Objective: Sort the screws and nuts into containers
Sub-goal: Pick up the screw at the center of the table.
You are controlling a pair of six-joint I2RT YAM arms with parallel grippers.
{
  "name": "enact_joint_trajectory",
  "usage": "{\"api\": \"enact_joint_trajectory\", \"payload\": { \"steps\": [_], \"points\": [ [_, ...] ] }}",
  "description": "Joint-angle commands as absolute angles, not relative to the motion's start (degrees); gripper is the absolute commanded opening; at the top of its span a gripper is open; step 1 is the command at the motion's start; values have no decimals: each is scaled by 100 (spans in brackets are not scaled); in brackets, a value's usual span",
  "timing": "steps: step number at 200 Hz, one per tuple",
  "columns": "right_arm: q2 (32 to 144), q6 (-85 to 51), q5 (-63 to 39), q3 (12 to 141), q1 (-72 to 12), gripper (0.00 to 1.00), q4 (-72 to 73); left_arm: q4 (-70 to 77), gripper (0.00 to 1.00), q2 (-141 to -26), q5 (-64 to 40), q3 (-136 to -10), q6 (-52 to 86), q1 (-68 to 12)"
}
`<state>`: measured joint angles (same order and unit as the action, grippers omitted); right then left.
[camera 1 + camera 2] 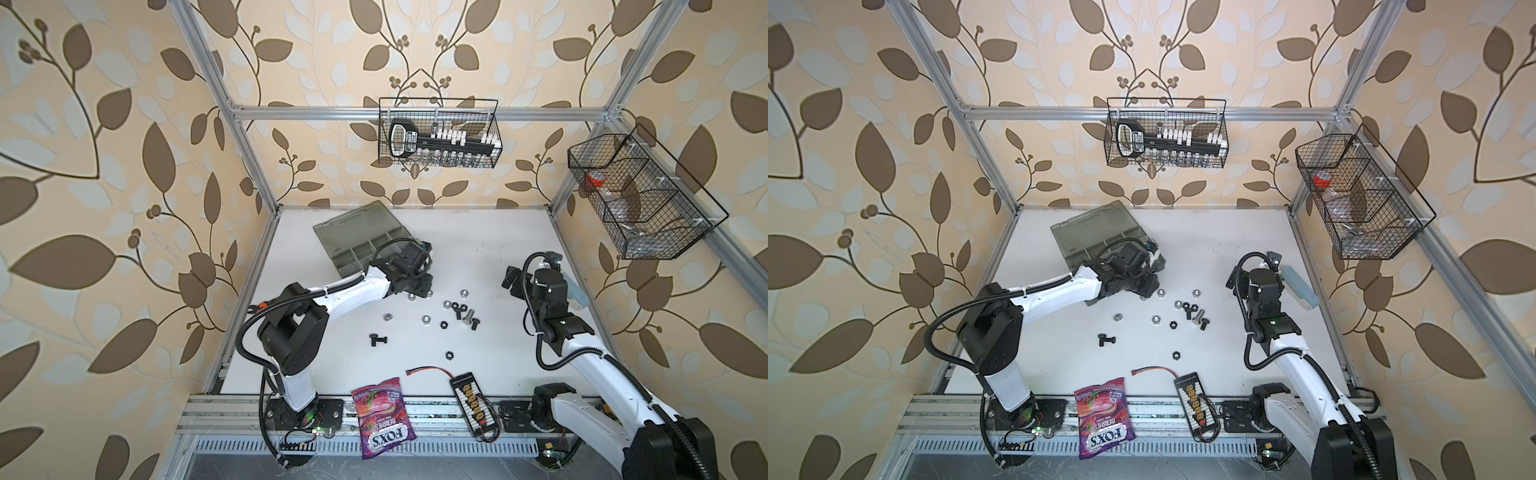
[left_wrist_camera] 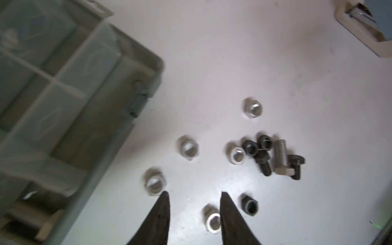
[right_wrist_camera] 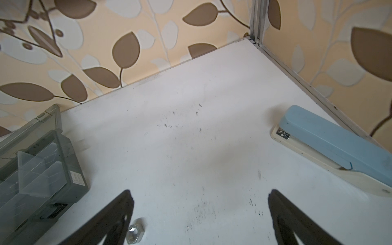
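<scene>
The grey-green organizer case (image 1: pixel 357 241) (image 1: pixel 1088 237) lies open at the back left, and its containers (image 2: pixel 63 95) are split by pale dividers. A threaded silver screw (image 2: pixel 21 210) lies in one compartment. Silver and black nuts (image 1: pixel 425 319) (image 2: pixel 187 147) and screws (image 1: pixel 468 314) (image 2: pixel 282 157) are scattered mid-table. Two black screws lie apart. My left gripper (image 2: pixel 193 193) (image 1: pixel 415 291) hovers beside the case, open and holding nothing. A silver nut (image 2: pixel 213 220) lies on the table under it. My right gripper (image 3: pixel 200 191) (image 1: pixel 511 277) is wide open and empty, with a silver nut (image 3: pixel 135 233) by one finger.
A blue stapler (image 1: pixel 575 291) (image 3: pixel 339 148) lies by the right wall. A candy bag (image 1: pixel 382 415) and a black connector board (image 1: pixel 473 401) with wires sit at the front edge. Black wire baskets (image 1: pixel 438 133) (image 1: pixel 640 195) hang on the back and right frame.
</scene>
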<state>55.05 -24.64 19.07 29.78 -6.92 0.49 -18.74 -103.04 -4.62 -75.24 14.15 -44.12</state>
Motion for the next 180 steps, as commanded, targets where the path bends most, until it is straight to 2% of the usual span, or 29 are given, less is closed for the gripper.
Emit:
{"api": "enact_joint_trajectory", "payload": {
  "steps": [1, 85, 180],
  "points": [
    [5603, -2591, 2180, 3108, -716, 100, -95, -1789, 40, -10703, -820, -8003, 1567, -4718],
    [5667, -2797, 2664, 3204, -718, 100, -340, -2045, 30, -11881, -1098, -9130, 1901, -5412],
    [5607, -2826, 2685, 3187, -714, 100, -376, -2822, 23, -12731, -776, -10224, 1787, -5528]
  ]
}}
